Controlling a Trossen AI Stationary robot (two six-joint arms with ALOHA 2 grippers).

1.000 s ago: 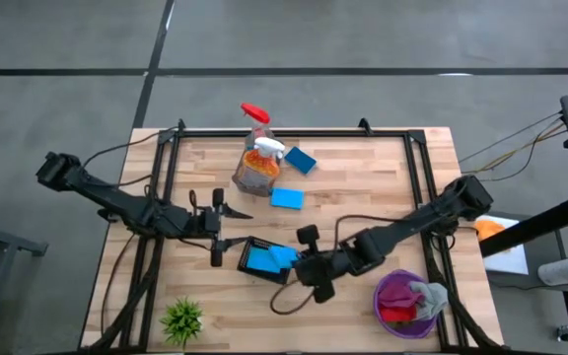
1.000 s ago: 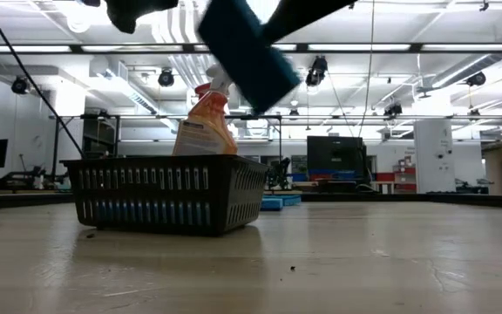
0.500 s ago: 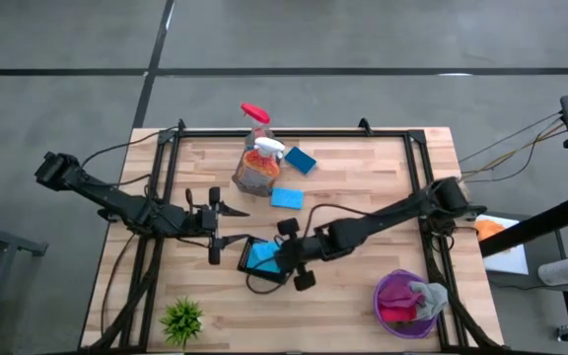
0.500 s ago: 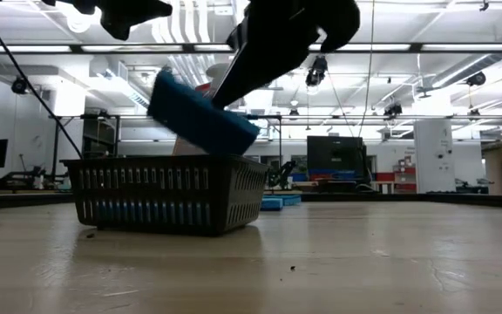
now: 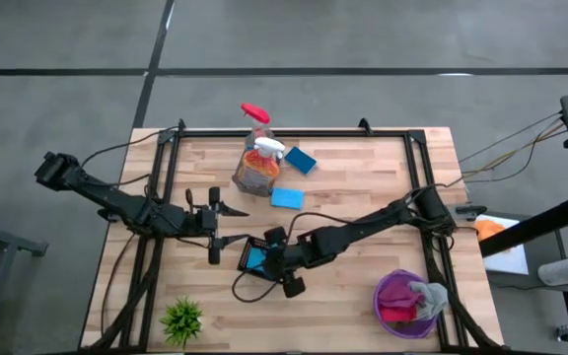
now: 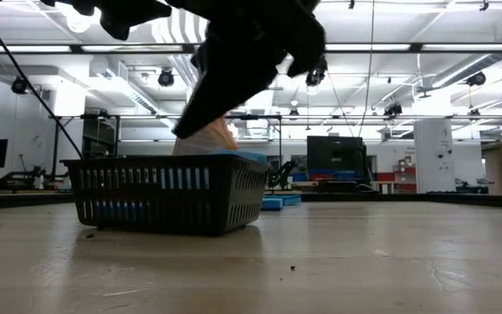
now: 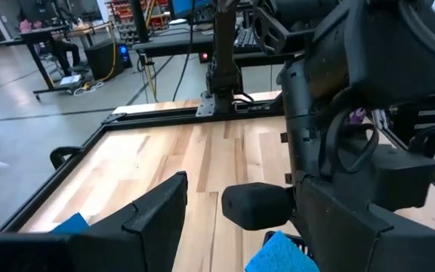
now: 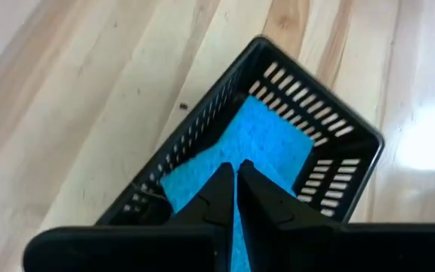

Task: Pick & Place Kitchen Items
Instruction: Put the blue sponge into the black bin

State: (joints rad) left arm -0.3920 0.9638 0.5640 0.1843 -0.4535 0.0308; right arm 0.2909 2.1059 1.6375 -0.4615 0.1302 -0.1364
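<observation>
A black slatted basket [image 5: 246, 264] stands near the table's near middle. My right gripper [image 5: 267, 258] reaches down into it, shut on a blue sponge [image 8: 274, 140], whose top shows at the basket's rim in the low view [image 6: 238, 156]. How many sponges lie in the basket, I cannot tell. My left gripper [image 5: 227, 232] waits open and empty just left of the basket. Two more blue sponges [image 5: 301, 160] [image 5: 286, 198] lie on the table by an orange spray bottle [image 5: 254, 173] and a clear bottle with a red trigger [image 5: 254, 114]. My right gripper has its two fingers [image 8: 219, 193] drawn close together, with a thin strip of the blue sponge [image 8: 235, 227] between them. The fingers come from above, pointing down into the basket. The sponge lies inside the basket walls; what it rests on is hidden.
A purple bowl [image 5: 390, 296] holding magenta, red and grey cloths stands at the near right. A small spiky green plant [image 5: 182, 318] stands at the near left. Black frame rails [image 5: 166, 158] run along the table's sides. Bare wood lies right of the basket.
My right gripper has gone toward the table's left edge and down with the blue sponge. The sponge hung tilted above the basket's rim a second ago and now sits down inside the basket.
</observation>
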